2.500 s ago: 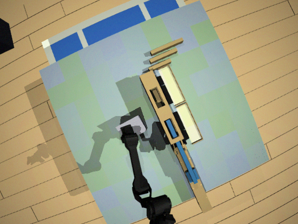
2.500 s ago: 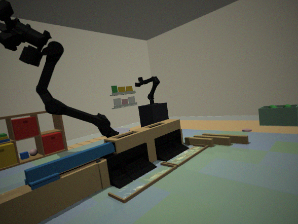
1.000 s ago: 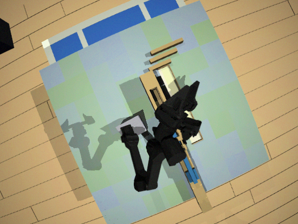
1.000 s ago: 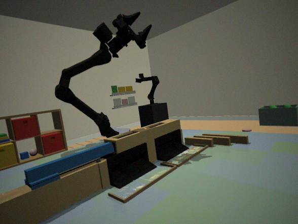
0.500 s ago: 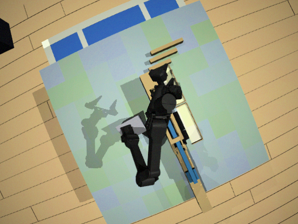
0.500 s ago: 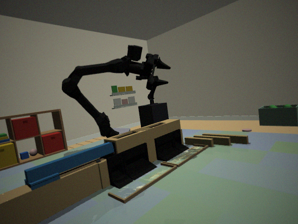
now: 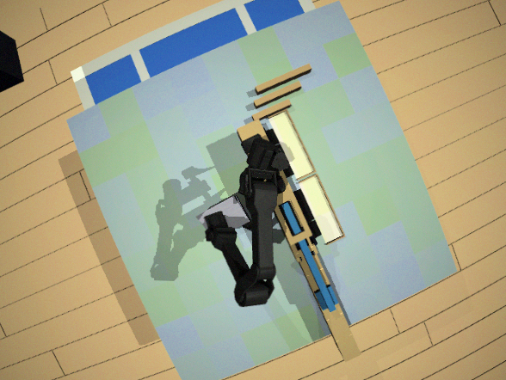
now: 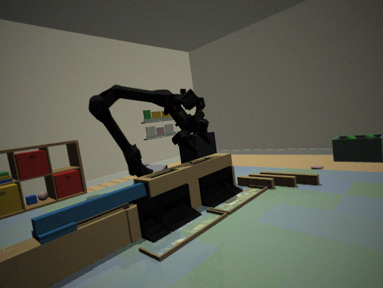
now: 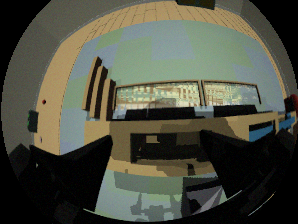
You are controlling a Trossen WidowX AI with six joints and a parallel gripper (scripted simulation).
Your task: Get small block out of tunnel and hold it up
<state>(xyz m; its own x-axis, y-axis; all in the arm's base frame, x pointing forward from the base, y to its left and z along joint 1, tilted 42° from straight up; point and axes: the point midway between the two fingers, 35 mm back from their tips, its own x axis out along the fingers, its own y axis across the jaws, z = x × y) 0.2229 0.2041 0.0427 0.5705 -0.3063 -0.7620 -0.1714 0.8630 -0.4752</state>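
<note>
The hand stands wide open with nothing between its fingers, above the far part of the tan tunnel. In the wrist view, the two fingers come in from the lower left and lower right, with one of the top openings between them.

The tunnel has two openings in its top and two large ones in its side, seen at the centre of the exterior frame. One blue handle sticks out of its near end, toward the lower left of the exterior frame; blue also shows through the nearer top opening. A small tan patch shows inside the opening under the hand, but whether it is the block, I cannot tell; the block's exact place in the tunnel is unclear.

Two clear panels with tan edging lie end to end alongside the tunnel. Three tan rods lie side by side, apart from each other, near its far end.

In the exterior view, two wall shelves carry three items each. At left, a shelf unit holds two red bins and one yellow bin. Two green round things show in one dark green box at right.
</note>
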